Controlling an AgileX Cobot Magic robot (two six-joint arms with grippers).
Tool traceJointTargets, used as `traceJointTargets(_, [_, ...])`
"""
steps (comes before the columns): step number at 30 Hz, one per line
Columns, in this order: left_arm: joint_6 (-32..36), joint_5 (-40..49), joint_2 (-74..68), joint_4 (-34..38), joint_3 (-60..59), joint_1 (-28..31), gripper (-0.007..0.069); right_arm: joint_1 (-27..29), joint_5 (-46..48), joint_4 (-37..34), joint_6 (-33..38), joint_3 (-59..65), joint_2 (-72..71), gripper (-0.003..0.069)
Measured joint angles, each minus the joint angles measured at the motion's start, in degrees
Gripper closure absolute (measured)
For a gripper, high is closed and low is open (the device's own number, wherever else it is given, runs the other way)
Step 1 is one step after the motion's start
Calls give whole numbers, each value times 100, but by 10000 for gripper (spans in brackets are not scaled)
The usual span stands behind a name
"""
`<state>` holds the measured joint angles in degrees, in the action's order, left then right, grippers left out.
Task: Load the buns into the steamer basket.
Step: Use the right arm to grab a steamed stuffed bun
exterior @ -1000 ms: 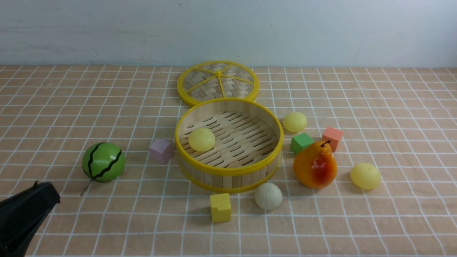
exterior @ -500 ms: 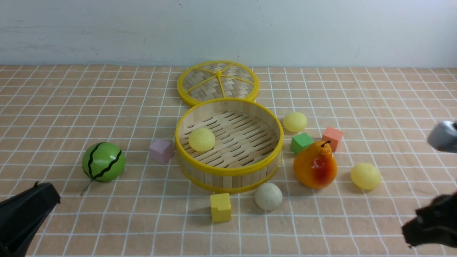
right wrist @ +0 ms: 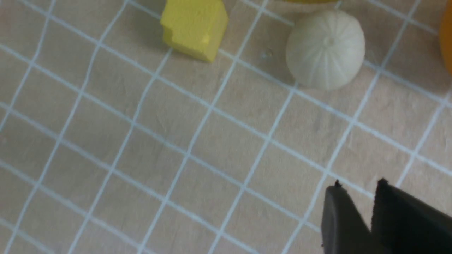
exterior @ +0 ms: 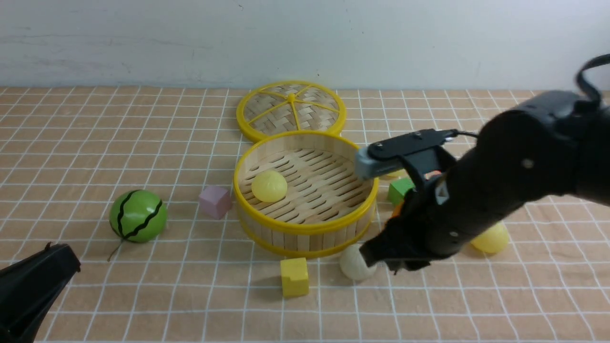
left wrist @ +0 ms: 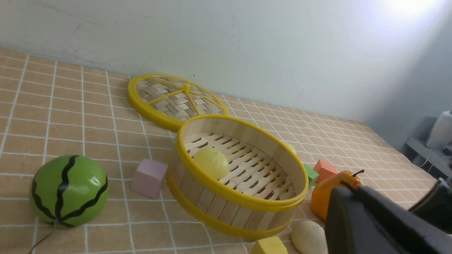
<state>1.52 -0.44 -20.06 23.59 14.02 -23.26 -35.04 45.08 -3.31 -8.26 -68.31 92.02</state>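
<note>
The steamer basket [exterior: 305, 228] stands mid-table with one pale yellow bun [exterior: 269, 186] inside. The off-white bun [exterior: 351, 267] lies on the cloth just in front of the basket. It also shows in the right wrist view [right wrist: 325, 49]. My right gripper [exterior: 381, 262] hangs right beside it, empty, its fingers only a narrow gap apart [right wrist: 358, 183]. The right arm half hides another pale yellow bun [exterior: 491, 238] at the right and covers the fourth bun. My left gripper [exterior: 66, 262] rests at the near left, shut and empty.
The woven lid [exterior: 290, 107] lies behind the basket. A watermelon ball [exterior: 138, 216] and a pink cube [exterior: 215, 201] are to its left. A yellow cube [exterior: 294, 276] sits left of the off-white bun. A green cube [exterior: 399, 190] and the pear [left wrist: 326, 194] are under the right arm.
My right arm has swung in from the right edge across the pear and the right-hand buns, bringing its gripper down beside the off-white bun. The left gripper and all objects have not moved.
</note>
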Motion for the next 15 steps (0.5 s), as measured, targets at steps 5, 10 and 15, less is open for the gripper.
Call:
traceJointTargets(5, [0,0,0,0,0,0,615,-31,-450,240,-229,-432,787,314])
traceJointTargets(10, [0,0,0,0,0,0,614,-31,-687,240,-270,-725,1360,291])
traceJointTargets(15, [0,0,0,0,0,0,614,-31,-788,244,-270,-774,1598,316])
